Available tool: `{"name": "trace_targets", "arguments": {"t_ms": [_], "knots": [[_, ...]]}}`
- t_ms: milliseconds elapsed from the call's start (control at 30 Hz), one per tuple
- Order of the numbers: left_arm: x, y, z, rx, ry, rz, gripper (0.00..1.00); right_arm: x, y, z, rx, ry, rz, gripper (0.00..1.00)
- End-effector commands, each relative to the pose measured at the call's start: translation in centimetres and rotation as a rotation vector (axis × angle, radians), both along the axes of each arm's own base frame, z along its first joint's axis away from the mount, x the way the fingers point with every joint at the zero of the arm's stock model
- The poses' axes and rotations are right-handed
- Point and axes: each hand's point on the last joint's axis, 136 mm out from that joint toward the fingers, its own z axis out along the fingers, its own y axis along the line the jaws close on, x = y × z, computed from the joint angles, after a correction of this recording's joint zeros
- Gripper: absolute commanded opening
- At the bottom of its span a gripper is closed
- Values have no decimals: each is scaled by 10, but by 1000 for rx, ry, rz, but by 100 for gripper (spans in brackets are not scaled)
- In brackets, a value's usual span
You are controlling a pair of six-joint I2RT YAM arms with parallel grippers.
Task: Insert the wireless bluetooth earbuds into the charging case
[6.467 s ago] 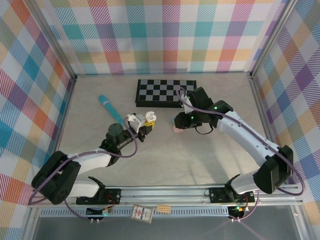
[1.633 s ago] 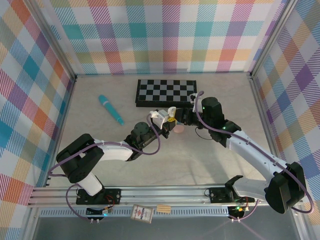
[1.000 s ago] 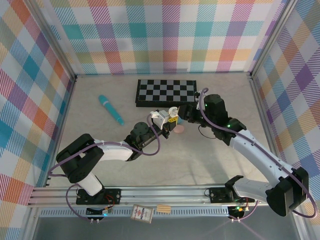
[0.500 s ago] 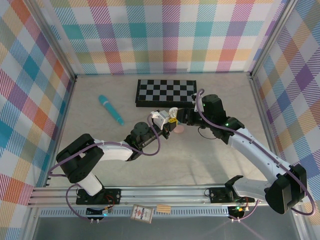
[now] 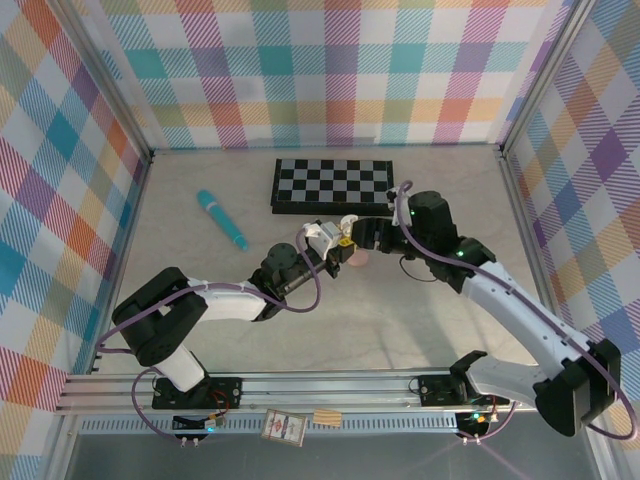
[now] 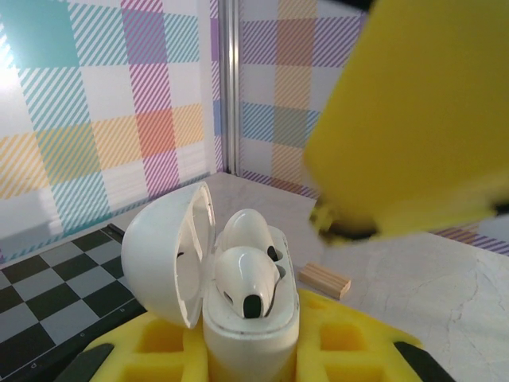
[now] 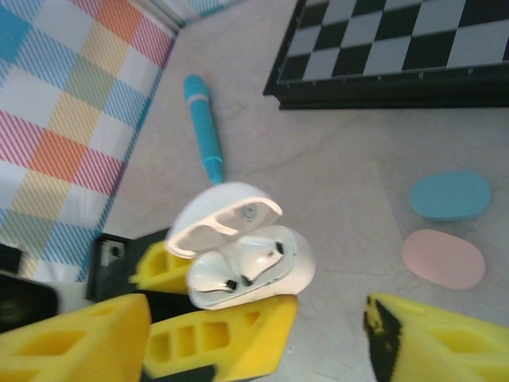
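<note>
Left gripper [image 5: 322, 240] clamped on the white charging case [image 6: 248, 338], held upright over mid-table, lid [image 6: 167, 255] hinged open. Two white earbuds [image 6: 248, 278] sit side by side in the case wells. Right gripper [image 5: 358, 233] is just beside the case with its jaws spread wide; one yellow finger [image 6: 413, 119] hangs above the buds, apart from them. On the table: teal stick [image 5: 222, 220] to the left, chessboard [image 5: 333, 183] behind, pink pebble case [image 7: 443, 259] and blue pebble case [image 7: 450, 195] right of the held case.
</note>
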Motion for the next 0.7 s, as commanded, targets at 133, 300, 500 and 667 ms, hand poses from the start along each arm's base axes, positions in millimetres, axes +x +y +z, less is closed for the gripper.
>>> {"name": "trace_targets", "arguments": {"t_ms": [133,300,500,667], "knots": [[-12,1,2,74,-157,-48,2,12,-12,12,-23,-10,-82,83],[-11,2,2,96,-199,-37,2,25,-12,-6,-122,108,-114,84],[-11,3,3,99,-206,-32,2,26,-11,-30,-203,224,-104,84],[-7,6,2,93,-188,-3,2,14,-15,-37,-218,243,-81,83]]}}
